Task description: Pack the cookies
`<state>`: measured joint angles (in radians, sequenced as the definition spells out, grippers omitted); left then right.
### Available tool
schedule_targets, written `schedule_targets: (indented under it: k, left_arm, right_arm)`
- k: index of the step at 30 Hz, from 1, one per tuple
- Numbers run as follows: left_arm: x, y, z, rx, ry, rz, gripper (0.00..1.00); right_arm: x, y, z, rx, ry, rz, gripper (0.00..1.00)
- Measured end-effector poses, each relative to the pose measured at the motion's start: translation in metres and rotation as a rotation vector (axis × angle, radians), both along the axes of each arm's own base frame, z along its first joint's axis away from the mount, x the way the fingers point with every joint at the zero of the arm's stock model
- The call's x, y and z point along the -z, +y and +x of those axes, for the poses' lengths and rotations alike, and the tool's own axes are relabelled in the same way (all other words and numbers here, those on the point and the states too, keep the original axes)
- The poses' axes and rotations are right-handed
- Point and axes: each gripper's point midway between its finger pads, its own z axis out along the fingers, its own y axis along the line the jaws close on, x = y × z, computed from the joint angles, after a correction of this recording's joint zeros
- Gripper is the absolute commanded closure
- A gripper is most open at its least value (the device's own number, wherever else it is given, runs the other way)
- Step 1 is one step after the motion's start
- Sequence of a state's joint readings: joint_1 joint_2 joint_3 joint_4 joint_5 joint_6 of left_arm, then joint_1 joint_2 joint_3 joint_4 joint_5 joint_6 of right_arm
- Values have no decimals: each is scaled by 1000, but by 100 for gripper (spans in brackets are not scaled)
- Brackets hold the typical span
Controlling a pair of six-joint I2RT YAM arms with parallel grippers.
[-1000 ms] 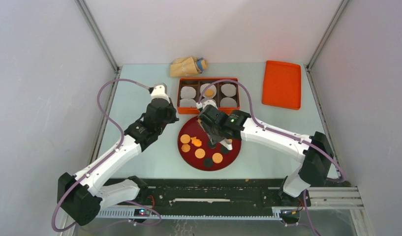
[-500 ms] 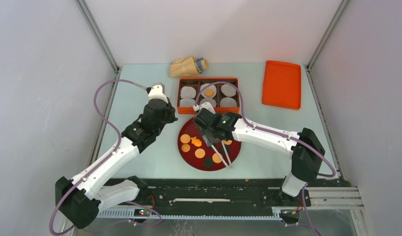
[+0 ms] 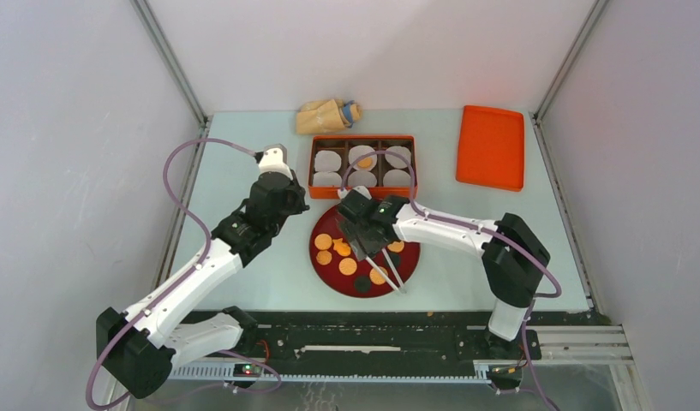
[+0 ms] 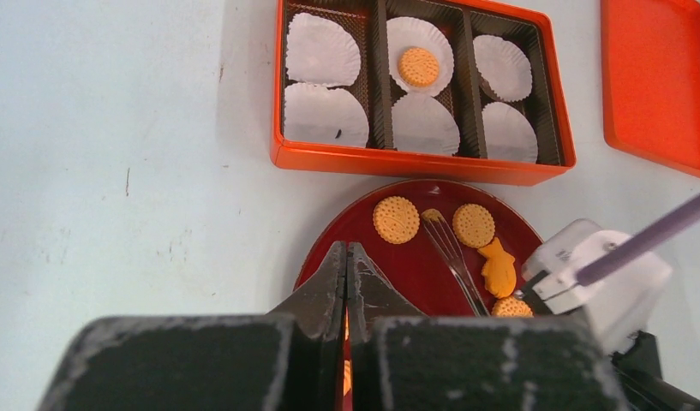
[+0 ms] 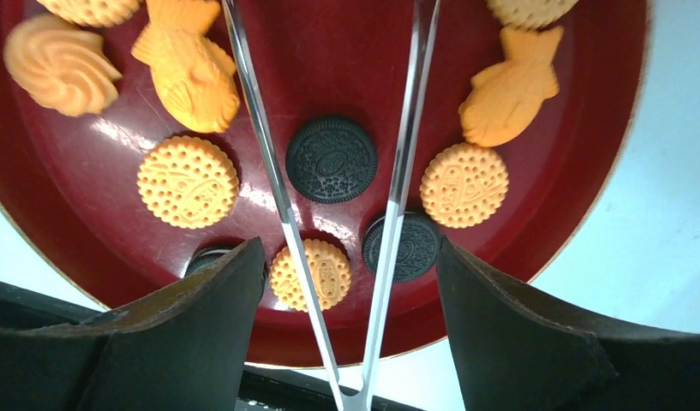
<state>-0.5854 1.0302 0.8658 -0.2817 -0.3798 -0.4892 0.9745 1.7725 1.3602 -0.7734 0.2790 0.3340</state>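
My right gripper [image 5: 342,257] holds the tongs [image 5: 406,154], arms spread, straddling a black cookie [image 5: 332,159] on the red plate [image 5: 346,60]. Orange cookies [image 5: 188,181] lie around it, and 1 sits in the box [image 4: 415,164]. Risk: I pinch the black cookie instead, or a flat cookie slips from the thin tips.

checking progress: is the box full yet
No, nearly empty: the box has six liners but only one cookie, in the far middle one.
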Motion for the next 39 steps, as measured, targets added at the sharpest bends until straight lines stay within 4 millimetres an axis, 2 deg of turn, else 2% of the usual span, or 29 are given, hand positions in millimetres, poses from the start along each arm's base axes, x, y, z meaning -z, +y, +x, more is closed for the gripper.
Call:
schedule_targets:
  k: [6,9,11,15,17,24,26,28,36,39]
  left_arm:
    - [1,-1,0,5,4,-2,99]
    - [3,-4,0,13,11,-9,100]
    - [5,-5,0,15,19,-6,100]
    - [11,-7,1,20,34,0,100]
    - [10,-7,1,20,33,0,100]
    - [11,-7,1,20,33,-1,100]
    - [10,-7,1,21,33,-1,100]
    - [10,-7,1,22,33,-2,100]
    - [11,-7,1,24,34,-3,100]
    - [11,-8,1,28,35,-4,100]
  right_arm:
    - [38,-16,-23,3,107,-37,19]
    - [53,-25,-33,13,144,-59,23]
    - [52,-22,-32,13,141,-48,31]
    - [53,-19,-33,10,148,-31,33]
    - [53,-18,-32,11,149,-25,38]
    - [52,-23,-20,50,154,-2,38]
    - [50,-23,-17,57,153,0,42]
    - [48,-22,-14,62,149,3,46]
    - [37,-11,-6,60,136,24,44]
    - [36,-8,-6,54,143,22,47]
